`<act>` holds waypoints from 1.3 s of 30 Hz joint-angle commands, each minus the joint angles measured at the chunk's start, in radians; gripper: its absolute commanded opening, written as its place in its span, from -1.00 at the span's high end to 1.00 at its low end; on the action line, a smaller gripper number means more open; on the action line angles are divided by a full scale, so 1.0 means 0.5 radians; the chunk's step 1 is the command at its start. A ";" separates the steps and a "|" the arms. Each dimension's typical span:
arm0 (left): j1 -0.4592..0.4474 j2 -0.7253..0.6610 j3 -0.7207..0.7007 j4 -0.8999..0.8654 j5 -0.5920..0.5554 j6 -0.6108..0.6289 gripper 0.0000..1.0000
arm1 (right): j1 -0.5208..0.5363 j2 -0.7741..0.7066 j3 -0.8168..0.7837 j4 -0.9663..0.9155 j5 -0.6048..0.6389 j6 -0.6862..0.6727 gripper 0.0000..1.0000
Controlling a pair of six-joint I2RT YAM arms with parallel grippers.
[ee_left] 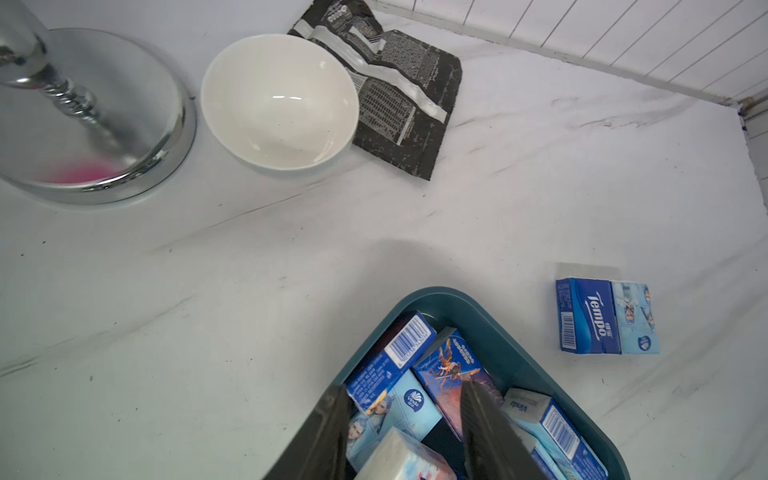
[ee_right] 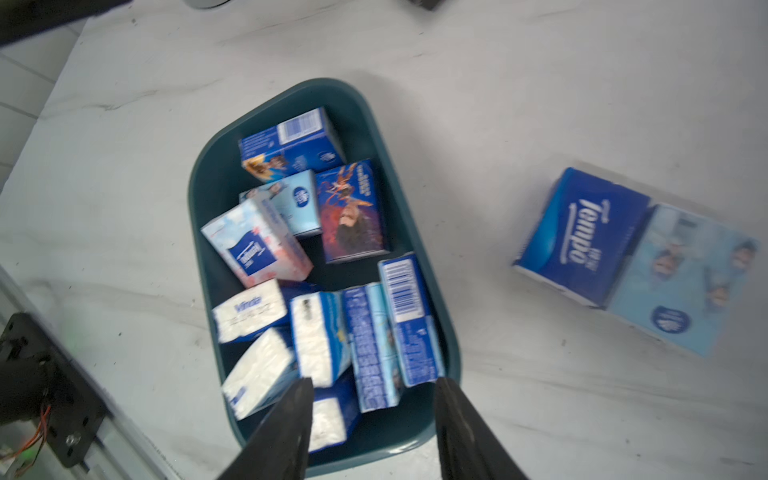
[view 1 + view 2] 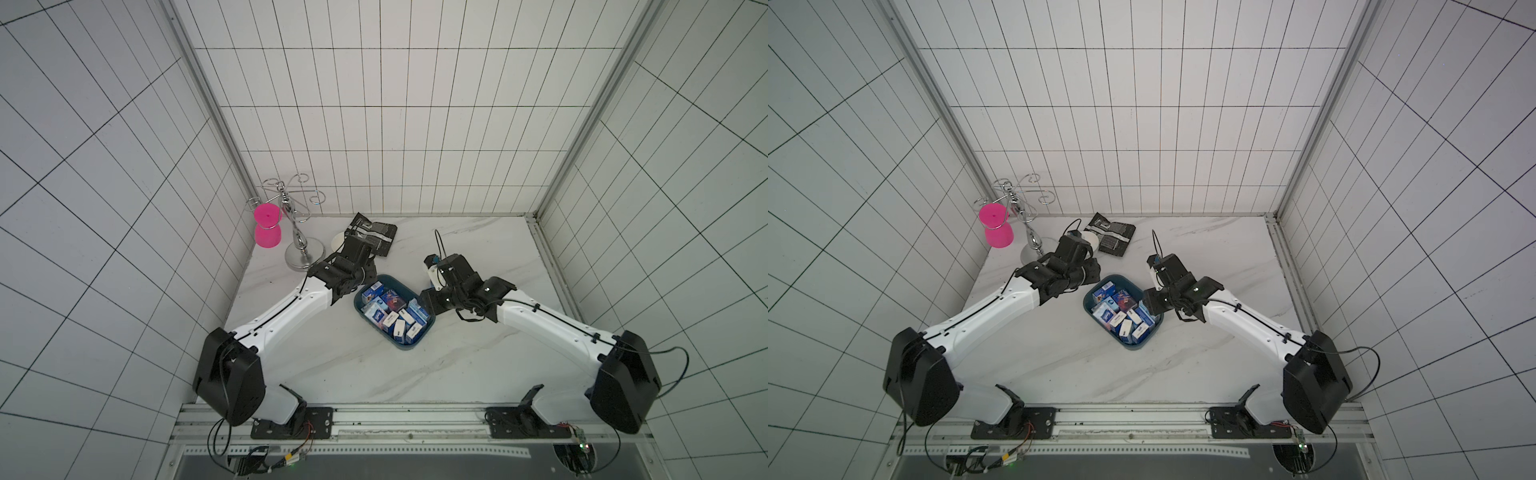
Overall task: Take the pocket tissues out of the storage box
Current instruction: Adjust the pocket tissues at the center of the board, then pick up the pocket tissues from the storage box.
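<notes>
The dark teal storage box [image 3: 417, 344] [image 3: 1087, 306] [image 1: 453, 294] [image 2: 198, 187] sits mid-table with several pocket tissues [image 3: 388, 316] [image 3: 1120, 312] [image 1: 451, 368] [image 2: 351, 208] jumbled inside. Two more packets lie side by side on the marble beside it, one dark blue [image 1: 588, 316] [image 2: 582, 237] and one light blue [image 1: 636, 318] [image 2: 681, 278]. My left gripper [image 1: 403, 386] hangs open over the box's far end, above a white-pink packet [image 1: 405, 457]. My right gripper [image 2: 374, 380] is open and empty over the box's near end. In both top views the wrists hide the fingers and the two loose packets.
At the back left stand a white bowl [image 1: 280, 102] [image 3: 337, 240], a black-and-silver pouch [image 1: 399, 95] [image 3: 376, 235] and a chrome stand [image 1: 95, 116] [image 3: 297, 245] holding a pink cup [image 3: 266, 226]. Tiled walls enclose three sides.
</notes>
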 commanded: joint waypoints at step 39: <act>0.108 -0.149 -0.138 0.147 0.091 -0.054 0.06 | 0.275 0.360 0.248 -0.060 0.163 -0.160 0.55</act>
